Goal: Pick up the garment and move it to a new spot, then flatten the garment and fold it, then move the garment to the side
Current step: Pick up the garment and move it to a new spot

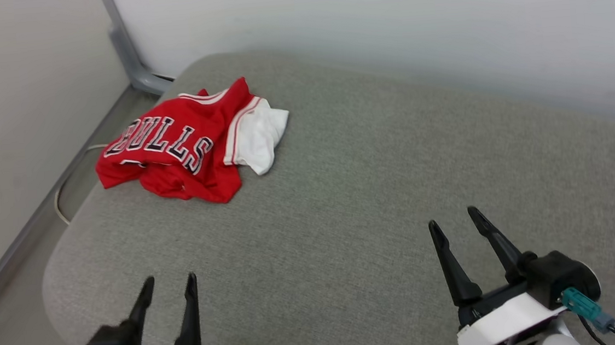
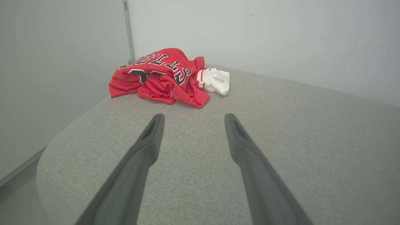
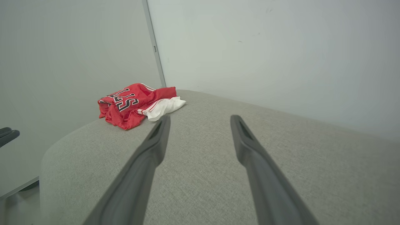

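The garment point(image 1: 184, 144) is a red jersey with black "BULLS" lettering and a white sleeve, lying crumpled at the far left corner of the grey cushioned surface point(image 1: 353, 191). It also lies ahead in the left wrist view as the garment point(image 2: 162, 78) and to the left in the right wrist view as the garment point(image 3: 134, 104). My left gripper point(image 1: 169, 283) hovers open at the near left edge, well short of the jersey. At the near right, my right gripper point(image 1: 454, 219) is open too, with nothing between its fingers.
White walls point(image 1: 383, 24) close in behind and to the left of the surface. A grey metal post foot point(image 1: 141, 76) stands at the corner, and a pale cable point(image 1: 62, 197) runs on the floor beside the left edge. The surface's rounded near-left corner point(image 1: 62, 268) drops to the floor.
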Controlling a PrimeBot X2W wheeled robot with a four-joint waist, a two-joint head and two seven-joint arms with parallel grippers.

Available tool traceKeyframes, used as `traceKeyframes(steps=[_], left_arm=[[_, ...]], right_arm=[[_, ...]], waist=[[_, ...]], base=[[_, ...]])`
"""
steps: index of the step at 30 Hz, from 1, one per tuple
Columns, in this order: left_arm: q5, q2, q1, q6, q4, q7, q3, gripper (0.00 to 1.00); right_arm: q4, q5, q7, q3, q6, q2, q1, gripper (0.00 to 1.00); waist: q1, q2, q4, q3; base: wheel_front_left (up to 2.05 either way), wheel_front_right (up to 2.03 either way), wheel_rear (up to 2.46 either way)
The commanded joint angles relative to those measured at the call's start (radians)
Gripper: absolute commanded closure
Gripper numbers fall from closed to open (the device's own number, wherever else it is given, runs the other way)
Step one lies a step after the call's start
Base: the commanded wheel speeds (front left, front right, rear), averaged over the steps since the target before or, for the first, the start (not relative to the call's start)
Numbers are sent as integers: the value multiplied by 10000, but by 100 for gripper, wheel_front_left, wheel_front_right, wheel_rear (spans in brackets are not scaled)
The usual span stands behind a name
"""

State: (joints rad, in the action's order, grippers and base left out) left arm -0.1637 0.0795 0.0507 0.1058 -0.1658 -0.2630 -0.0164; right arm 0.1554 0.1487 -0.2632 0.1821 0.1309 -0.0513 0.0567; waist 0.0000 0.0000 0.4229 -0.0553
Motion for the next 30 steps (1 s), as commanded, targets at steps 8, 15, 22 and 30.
traceKeyframes(steps=[8, 15, 22, 30], left_arm=[[-677, 1428, -2708, 224, -1289, 1109, 230, 0], [-2664, 3394, -5273, 243, -2138, 4100, 970, 0], [-4907, 4951, -6940, 244, -2869, 7263, 1251, 0], [-5621, 5969, -7965, 243, -4051, 9147, 1160, 0]], right_arm=[[-675, -499, -24, 58, -5, -8, 847, 0], [-1428, -730, 80, 76, -5, -335, 1401, 0], [-1958, -933, 258, 143, -5, -456, 1730, 0], [-2145, -1080, 218, 70, -5, -443, 1813, 0]], waist=[[0, 0, -1035, -1840], [0, 0, -1677, -3124], [0, 0, -2405, -4126], [0, 0, -3171, -4869]], base=[[0, 0, 0], [0, 0, 0], [0, 0, 0], [0, 0, 0]])
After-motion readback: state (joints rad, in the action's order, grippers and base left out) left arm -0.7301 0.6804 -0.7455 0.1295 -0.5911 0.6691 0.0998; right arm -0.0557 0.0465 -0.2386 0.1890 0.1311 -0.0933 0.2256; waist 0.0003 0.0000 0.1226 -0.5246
